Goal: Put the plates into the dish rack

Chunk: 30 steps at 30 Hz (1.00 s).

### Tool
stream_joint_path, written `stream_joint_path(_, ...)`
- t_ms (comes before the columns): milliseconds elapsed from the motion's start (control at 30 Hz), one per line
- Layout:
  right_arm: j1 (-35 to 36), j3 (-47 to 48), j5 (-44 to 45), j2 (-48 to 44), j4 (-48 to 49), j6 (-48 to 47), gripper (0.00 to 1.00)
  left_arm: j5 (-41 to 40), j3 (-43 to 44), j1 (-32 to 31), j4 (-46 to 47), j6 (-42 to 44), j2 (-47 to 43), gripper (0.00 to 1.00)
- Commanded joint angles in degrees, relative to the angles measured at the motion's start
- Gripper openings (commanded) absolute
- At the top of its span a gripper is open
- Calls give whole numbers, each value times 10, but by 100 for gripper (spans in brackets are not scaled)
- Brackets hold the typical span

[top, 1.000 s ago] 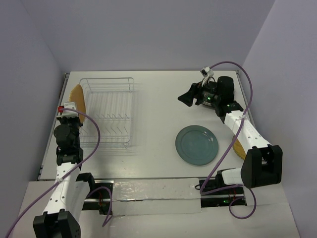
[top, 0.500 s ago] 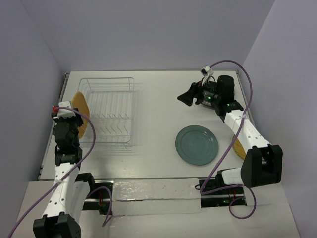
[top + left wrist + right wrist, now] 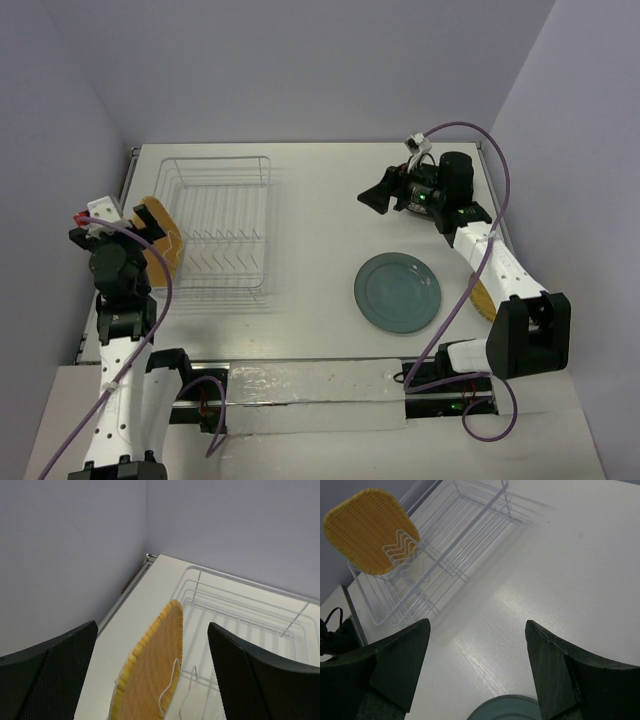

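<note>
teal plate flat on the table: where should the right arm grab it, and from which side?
Probably the rim. The teal plate lies flat on the table, so only its edge can be pinched. The far edge is nearest the open right pincer, with bare table around it. Come down at a slant from that side, one finger over the lip and one under.

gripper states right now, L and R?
Left gripper: open, holding nothing; the woven plate stands just ahead, not gripped.
Right gripper: open, holding nothing.
</note>
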Motion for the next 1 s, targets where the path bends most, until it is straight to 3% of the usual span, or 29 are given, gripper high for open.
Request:
stream_joint_path(0,2,12,19,-35,15,21,88,-41,110,1,-41,-57,29,99)
stream_joint_path(67,1,9,40,-41,12,32,90,-10,137,0,-50,-87,44,99)
stream_joint_path(167,0,6,102,-55,-18,48,98,114,201,1,-80,-123,87,99)
stream_joint_path(300,-4,-13,173,-91,-57,58,100,159,250,0,-84,-136,133,99)
stream_joint_path(533,-14,-29,190,-89,-68,73,100,-9,268,0,-107,-149,227,99)
stream_joint_path(667,-14,-22,172,-67,-68,63,99,-13,295,0,-167,-127,295,99)
stream_joint_path(767,-14,-20,166,-53,-72,47,99,-56,270,1,-168,-56,315,99)
stream_joint_path(867,-15,-15,151,-37,-72,38,99,8,248,7,-156,-2,306,99)
stream_joint_path(967,-15,-8,140,-16,-74,37,99,18,253,8,-166,10,308,99)
